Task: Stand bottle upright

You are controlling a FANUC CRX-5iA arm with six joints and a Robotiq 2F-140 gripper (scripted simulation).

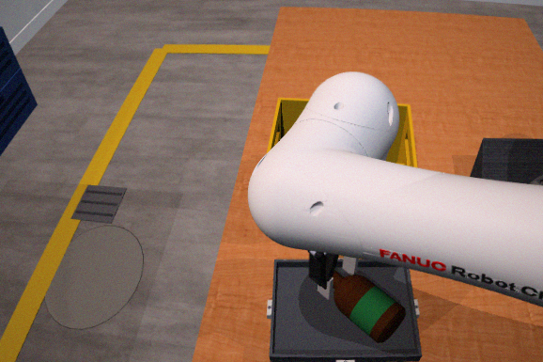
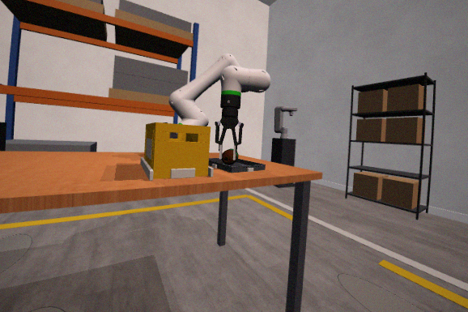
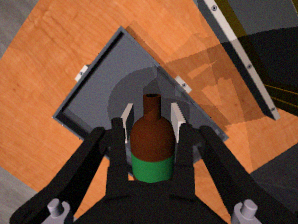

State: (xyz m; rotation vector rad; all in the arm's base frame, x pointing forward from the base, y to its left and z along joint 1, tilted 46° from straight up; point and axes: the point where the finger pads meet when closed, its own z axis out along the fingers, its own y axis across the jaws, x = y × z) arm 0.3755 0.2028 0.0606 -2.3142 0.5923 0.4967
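Observation:
A brown bottle with a green band lies on its side in the dark grey tray. Its neck points toward the yellow crate. My gripper points down over the tray and is partly open. In the wrist view its fingertips stand on either side of the bottle's neck and shoulder, with gaps on both sides. The tray and crate look level on the table. The arm hides much of the crate in the top view.
The wooden table carries the tray and crate close together. White brackets sit at the tray's sides, and a long pale bracket runs along the crate. A black block stands on the right in the top view.

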